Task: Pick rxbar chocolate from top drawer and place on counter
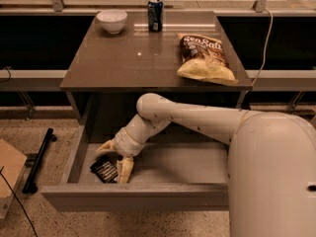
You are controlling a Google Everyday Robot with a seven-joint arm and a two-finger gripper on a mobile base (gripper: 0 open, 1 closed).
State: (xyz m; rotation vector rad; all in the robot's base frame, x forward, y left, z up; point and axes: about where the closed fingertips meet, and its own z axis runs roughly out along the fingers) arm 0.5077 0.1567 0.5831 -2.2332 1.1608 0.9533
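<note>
On the counter: we see a white bowl (111,19) at the back left, a dark drink can (155,15) beside it at the back middle, and a large chip bag (205,57) lying flat near the right edge, all on the glossy counter (123,58).
Beside the table: a black pole (39,159) lies on the speckled floor (59,221) to the left, with a piece of cardboard (7,174) at the picture's edge.
In the way: the counter overhangs the back of the drawer (133,201), so the arm reaches in beneath its front edge.
Chocolate bar: the chocolate bar (103,170) – a small flat black wrapper – lies on the drawer floor in the front left corner.
Arm: the pale arm (197,120) runs left from the robot's bulky body (271,177), bends at an elbow under the counter edge, then slopes down and left into the drawer.
Gripper: the gripper (114,159) sits low over the bar – its two tan fingers (125,169) spread apart, one behind the wrapper, one along its right side.
Contact: we cannot tell whether the fingers touch the wrapper.
</note>
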